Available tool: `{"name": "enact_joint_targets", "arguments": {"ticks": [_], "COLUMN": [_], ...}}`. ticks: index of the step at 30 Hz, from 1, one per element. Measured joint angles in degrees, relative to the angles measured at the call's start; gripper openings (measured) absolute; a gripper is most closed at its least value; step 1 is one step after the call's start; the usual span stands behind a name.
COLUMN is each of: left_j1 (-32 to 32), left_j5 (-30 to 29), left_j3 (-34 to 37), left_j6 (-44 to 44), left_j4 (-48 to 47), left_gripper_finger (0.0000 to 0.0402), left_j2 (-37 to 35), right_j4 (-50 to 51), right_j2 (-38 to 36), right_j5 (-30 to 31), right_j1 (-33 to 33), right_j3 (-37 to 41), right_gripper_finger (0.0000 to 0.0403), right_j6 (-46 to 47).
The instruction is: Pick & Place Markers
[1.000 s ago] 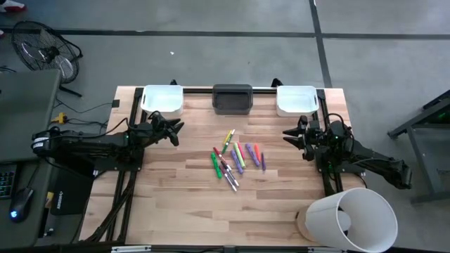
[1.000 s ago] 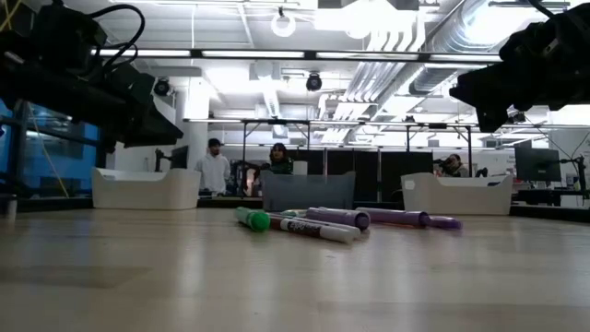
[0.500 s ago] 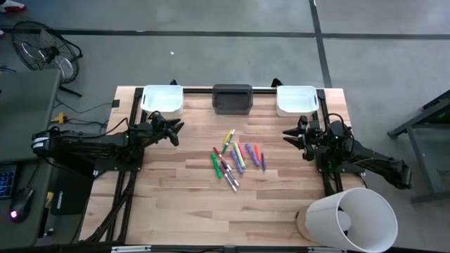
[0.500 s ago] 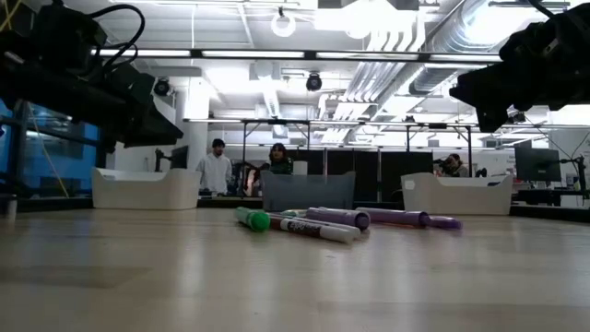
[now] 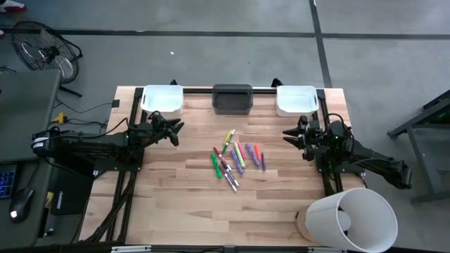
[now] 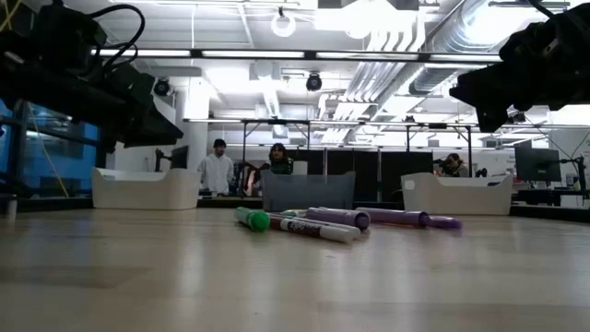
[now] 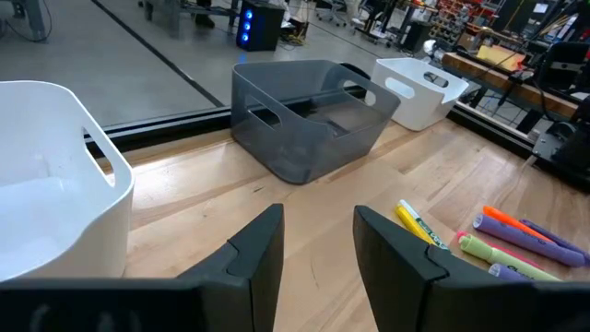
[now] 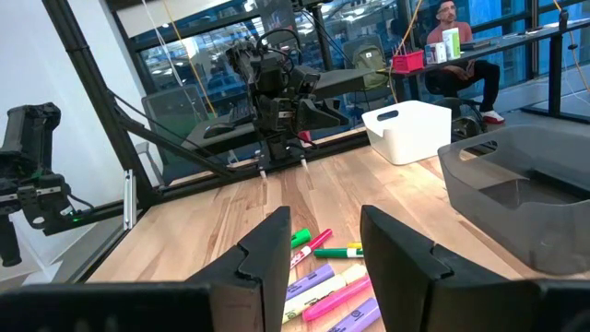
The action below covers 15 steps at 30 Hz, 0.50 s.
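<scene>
Markers (image 5: 236,159) lie in a loose cluster mid-counter (image 5: 176,204), some touching or overlapping. Likely light, rigid, smooth, prone to roll; best pinched across the barrel at mid-length. Left gripper (image 5: 173,131) and right gripper (image 5: 289,138) hover at either side, both released, empty.

My hand (image 8: 321,263) is hovering open and empty over the surface (image 8: 230,207), its fingers (image 8: 267,258) framing the markers (image 8: 324,277) lying ahead.
</scene>
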<state>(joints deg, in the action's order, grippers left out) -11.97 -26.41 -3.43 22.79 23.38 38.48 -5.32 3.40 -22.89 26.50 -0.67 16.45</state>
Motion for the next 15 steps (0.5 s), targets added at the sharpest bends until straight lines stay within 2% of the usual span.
{"name": "enact_joint_targets", "arguments": {"ticks": [10,13,15], "left_j1": [0.00,0.00,0.00], "left_j5": [0.00,0.02,0.00], "left_j3": [0.01,0.00,0.01], "left_j6": [0.00,0.00,0.00], "left_j4": [0.00,0.00,0.00], "left_gripper_finger": [0.0131,0.0131,0.0131], "left_j2": [0.00,0.01,0.00], "right_j4": [-0.08,-0.66,-1.13], "right_j2": [0.00,0.00,0.02], "right_j5": [0.00,0.11,1.46], "right_j1": [0.01,0.00,0.00], "right_j3": [-0.01,0.00,0.00], "right_gripper_finger": [0.0122,0.0122,0.0122], "right_j6": [0.44,7.67,7.86]}}
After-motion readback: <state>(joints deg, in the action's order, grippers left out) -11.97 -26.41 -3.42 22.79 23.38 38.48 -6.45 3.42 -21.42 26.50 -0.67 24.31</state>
